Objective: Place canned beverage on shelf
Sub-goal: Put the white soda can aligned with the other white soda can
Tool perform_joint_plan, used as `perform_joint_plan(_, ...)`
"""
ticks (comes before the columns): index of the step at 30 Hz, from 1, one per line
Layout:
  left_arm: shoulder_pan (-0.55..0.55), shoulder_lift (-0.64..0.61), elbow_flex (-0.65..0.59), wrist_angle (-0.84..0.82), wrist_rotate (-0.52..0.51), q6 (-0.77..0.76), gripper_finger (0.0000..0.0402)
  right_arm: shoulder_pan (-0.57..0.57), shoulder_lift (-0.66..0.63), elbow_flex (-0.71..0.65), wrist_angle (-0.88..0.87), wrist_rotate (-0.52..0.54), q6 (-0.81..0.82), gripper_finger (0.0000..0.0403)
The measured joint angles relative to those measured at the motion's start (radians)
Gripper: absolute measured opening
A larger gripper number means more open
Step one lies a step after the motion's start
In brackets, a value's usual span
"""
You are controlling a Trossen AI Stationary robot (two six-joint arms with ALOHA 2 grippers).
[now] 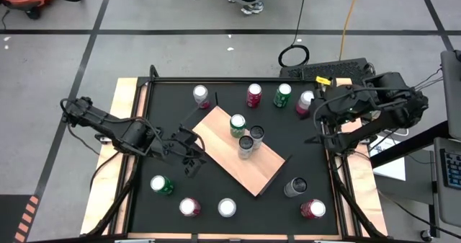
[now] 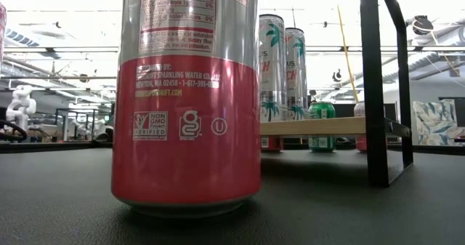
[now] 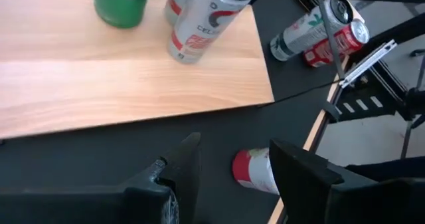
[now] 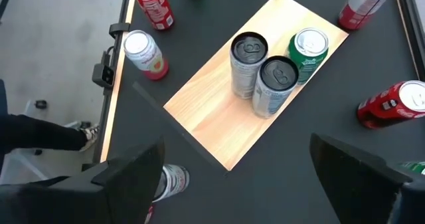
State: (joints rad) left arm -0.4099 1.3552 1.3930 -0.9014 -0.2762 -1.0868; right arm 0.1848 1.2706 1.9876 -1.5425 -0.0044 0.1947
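Note:
The shelf (image 1: 245, 153) is a light wood board that stands slantwise mid-table, raised on black rods (image 2: 376, 92). Three canned beverages stand upright on it: a green one (image 1: 237, 125) and two silver ones (image 1: 256, 133) (image 1: 245, 146). My left gripper (image 1: 191, 156) (image 3: 234, 144) hangs open beside the shelf's left end, above the table, with nothing between its fingers. A red-and-white can (image 3: 255, 172) stands on the table beyond them. My right gripper (image 1: 319, 127) (image 4: 237, 144) hangs open and high off the shelf's right side, looking down on the shelf (image 4: 226, 111).
Loose cans stand along the table's far edge (image 1: 201, 95) (image 1: 253, 94) (image 1: 282, 95) (image 1: 305, 102) and its near edge (image 1: 161, 184) (image 1: 189, 207) (image 1: 227, 208) (image 1: 294, 187) (image 1: 312, 209). One pink can (image 2: 185, 92) fills the low view. Pale wooden rails (image 1: 122, 156) flank the table.

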Motion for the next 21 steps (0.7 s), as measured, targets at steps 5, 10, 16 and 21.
perform_joint_plan(5,0.015,0.0,0.0,-0.007,0.016,-0.032,0.018,0.0,-0.01,0.0,-0.005,0.001,-0.001,0.0351)
perform_joint_plan(10,0.01,0.0,0.0,-0.007,0.103,-0.034,0.018,0.0,-0.01,0.0,-0.005,0.0,-0.002,0.0351)
perform_joint_plan(16,-0.08,0.0,0.0,-0.007,0.106,0.02,0.018,0.0,-0.01,0.0,-0.005,-0.041,0.036,0.0351)
perform_joint_plan(21,-0.148,0.0,0.0,-0.007,0.036,0.076,0.018,0.0,-0.01,0.0,-0.004,-0.05,0.165,0.0351)
